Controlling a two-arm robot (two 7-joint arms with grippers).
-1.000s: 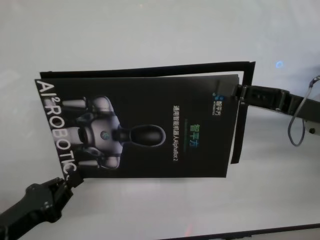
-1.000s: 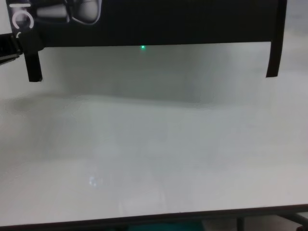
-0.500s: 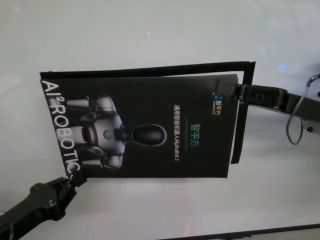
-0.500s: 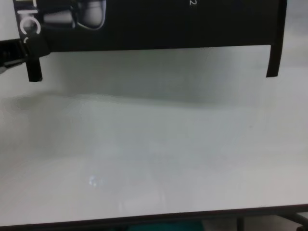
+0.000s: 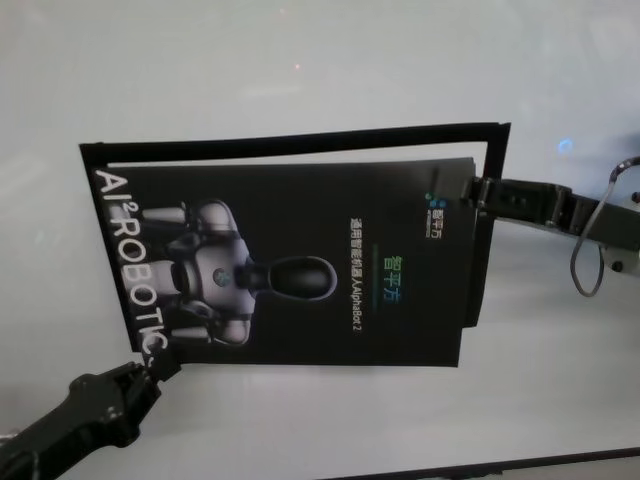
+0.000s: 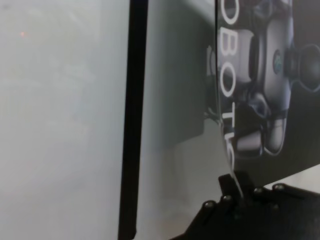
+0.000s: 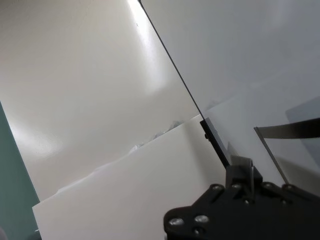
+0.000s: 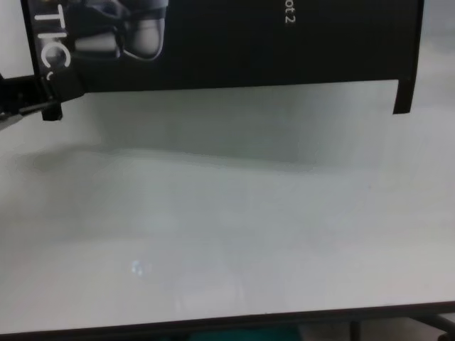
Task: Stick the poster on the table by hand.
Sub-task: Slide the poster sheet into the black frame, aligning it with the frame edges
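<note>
You see both arms in matt black: the left gripper (image 5: 152,368) chunky with round screws, the right gripper (image 5: 478,190) with a grey looping cable (image 5: 590,250).

right tool (image 7: 243,167) pinching poster (image 7: 125,200) edge, table (image 7: 240,45)

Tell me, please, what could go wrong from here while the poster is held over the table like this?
The left gripper pinches only a near corner of the poster, and the right gripper only the far right edge, so the sheet could slip or sag. It also sits skewed against the black strip frame on the table, so it may land crooked.
</note>
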